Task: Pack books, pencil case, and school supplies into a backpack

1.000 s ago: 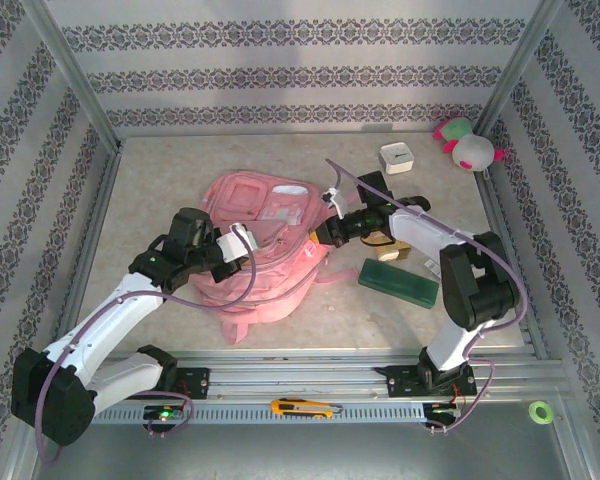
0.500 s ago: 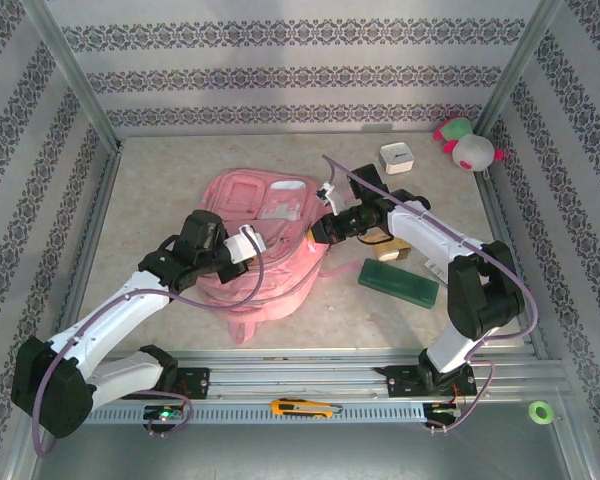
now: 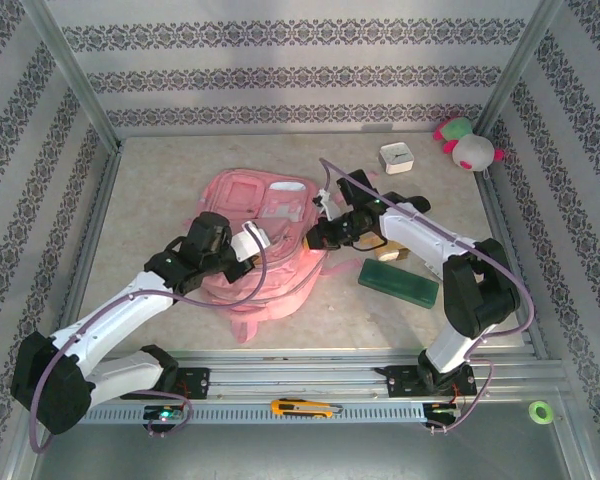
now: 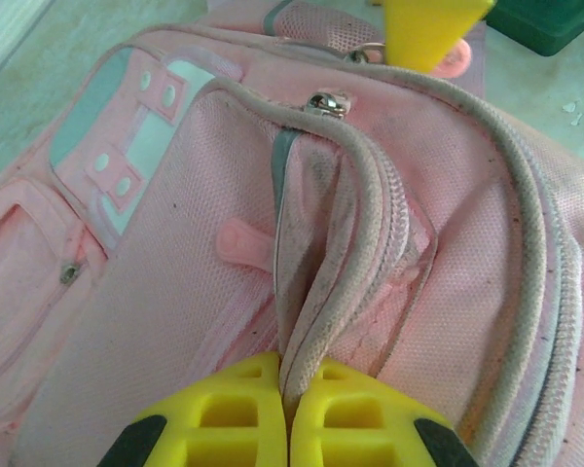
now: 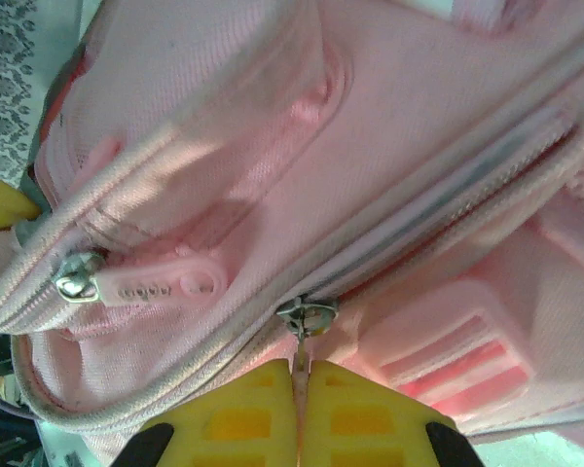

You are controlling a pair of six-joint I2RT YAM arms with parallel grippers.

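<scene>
The pink backpack [image 3: 250,205] lies flat on the table, front side up. My left gripper [image 3: 254,243] is shut on a raised fold of its zip edge [image 4: 316,292], seen close in the left wrist view between the yellow fingers [image 4: 290,375]. At the pack's right side my right gripper [image 3: 316,237] is shut on the thin pull tab under a metal zip slider [image 5: 308,316], jaws [image 5: 300,368] pressed together. A second pink pull tab [image 5: 161,285] lies free beside it. A flat dark green oblong [image 3: 398,282], book or pencil case, lies right of the pack.
A white box [image 3: 396,158] and a pink-and-green plush toy [image 3: 468,143] sit at the back right. A tan object [image 3: 390,251] lies under the right forearm. An orange cutter [image 3: 305,408] and a green tape roll [image 3: 540,410] rest by the front rail.
Both grippers stayed shut. The left one slid right and slightly down along the backpack; the right one moved left and slightly down with the pull tab, and the backpack fabric shifted with them.
</scene>
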